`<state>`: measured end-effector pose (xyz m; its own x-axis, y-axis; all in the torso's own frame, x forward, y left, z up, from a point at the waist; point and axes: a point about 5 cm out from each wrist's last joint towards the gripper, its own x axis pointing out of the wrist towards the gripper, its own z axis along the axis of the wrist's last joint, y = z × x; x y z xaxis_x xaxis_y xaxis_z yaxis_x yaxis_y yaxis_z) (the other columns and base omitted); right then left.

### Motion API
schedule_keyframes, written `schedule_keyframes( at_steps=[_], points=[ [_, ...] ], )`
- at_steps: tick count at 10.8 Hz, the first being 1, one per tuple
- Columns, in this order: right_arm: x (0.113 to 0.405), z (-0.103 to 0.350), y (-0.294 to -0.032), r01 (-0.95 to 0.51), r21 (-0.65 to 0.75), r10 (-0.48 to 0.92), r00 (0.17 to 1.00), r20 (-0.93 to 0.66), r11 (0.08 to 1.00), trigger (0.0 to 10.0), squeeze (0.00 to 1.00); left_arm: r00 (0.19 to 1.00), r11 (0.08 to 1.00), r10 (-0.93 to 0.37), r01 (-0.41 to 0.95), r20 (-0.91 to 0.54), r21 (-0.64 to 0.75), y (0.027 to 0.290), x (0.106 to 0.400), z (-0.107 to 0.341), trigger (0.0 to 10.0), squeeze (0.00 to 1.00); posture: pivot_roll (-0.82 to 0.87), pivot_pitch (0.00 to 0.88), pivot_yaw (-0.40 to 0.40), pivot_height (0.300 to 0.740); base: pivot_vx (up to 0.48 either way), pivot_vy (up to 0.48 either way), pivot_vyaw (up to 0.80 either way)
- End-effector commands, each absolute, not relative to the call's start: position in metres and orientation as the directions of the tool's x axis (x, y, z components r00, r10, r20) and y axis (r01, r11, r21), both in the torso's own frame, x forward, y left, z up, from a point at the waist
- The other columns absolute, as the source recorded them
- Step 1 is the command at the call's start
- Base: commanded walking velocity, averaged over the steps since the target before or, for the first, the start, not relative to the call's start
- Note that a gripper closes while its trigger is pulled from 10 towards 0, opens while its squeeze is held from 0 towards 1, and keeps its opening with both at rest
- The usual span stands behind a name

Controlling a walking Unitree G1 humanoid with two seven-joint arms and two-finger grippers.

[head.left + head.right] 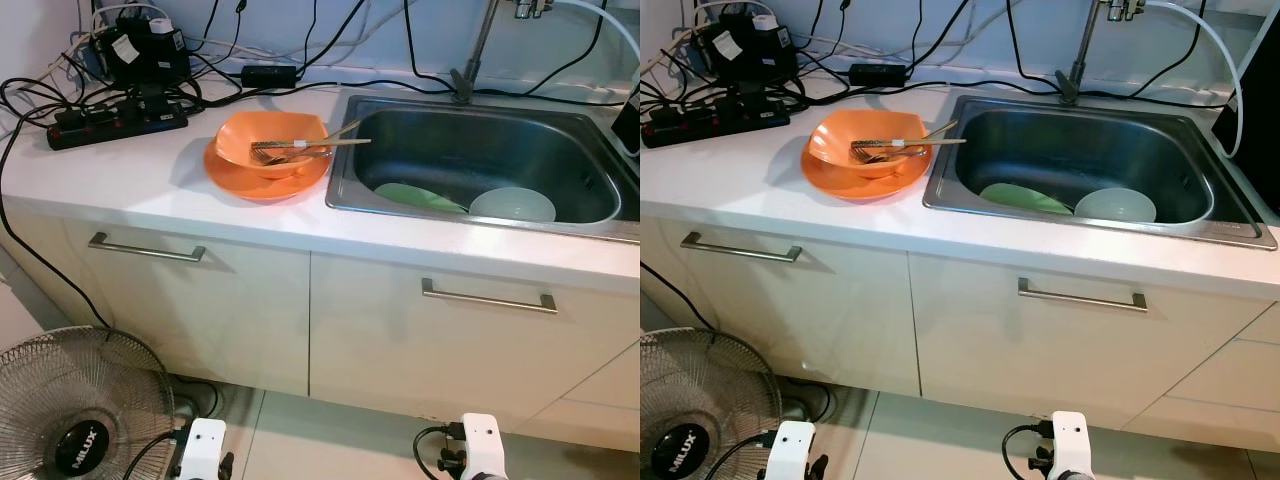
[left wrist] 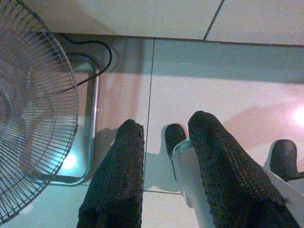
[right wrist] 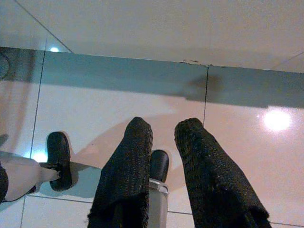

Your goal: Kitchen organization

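Two grippers: my left gripper (image 2: 161,142) and right gripper (image 3: 164,137) hung idle by my legs, pointed at the tiled floor (image 2: 237,71); each pair of fingers stood a little apart and held nothing.
Dishes on the counter: an orange bowl (image 1: 272,140) sat nested on an orange plate (image 1: 262,180), just beside the sink (image 1: 560,135).
Cutlery: a fork (image 1: 290,150) and chopsticks (image 1: 320,144) lay across the bowl, their ends reaching over the sink's rim.
Dishes in the sink: a green plate (image 1: 415,196) leaned low in the basin, touching a pale bowl (image 1: 512,205).
Handling, as I judged it: the orange pieces looked like light, stiff plastic; the loose cutlery would slide if the bowl tipped.
Where to hold: I reckoned the bowl's rim on the side away from the cutlery was the best grip.
Surface: the white countertop (image 1: 150,180) looked smooth and likely slippery.
Room: a power strip (image 1: 115,120) and tangled cables crowded the back corner; a floor fan (image 1: 75,410) stood near the left cabinet.
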<state>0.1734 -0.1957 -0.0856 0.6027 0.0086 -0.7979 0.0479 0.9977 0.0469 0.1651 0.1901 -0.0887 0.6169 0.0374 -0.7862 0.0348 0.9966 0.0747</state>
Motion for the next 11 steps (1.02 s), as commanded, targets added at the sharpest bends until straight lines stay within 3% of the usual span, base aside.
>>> schedule_keyframes(
  at_steps=[1,11],
  points=[
    [0.1751,-0.0848,-0.1967,0.037,0.042,0.011,0.601,-0.799,0.998,10.0,0.0,0.603,0.997,0.042,0.031,-0.797,0.076,0.1906,0.1613,-0.0906,10.0,0.0,0.2,0.051,-0.011,0.74,0.0,0.0,0.0],
    [0.1789,-0.0833,-0.1945,0.031,0.061,0.03,0.607,-0.794,0.998,10.0,0.0,0.612,0.997,0.044,0.025,-0.789,0.075,0.1904,0.168,-0.088,10.0,0.0,0.2,0.035,-0.006,0.74,0.0,0.0,0.0]
  ],
)
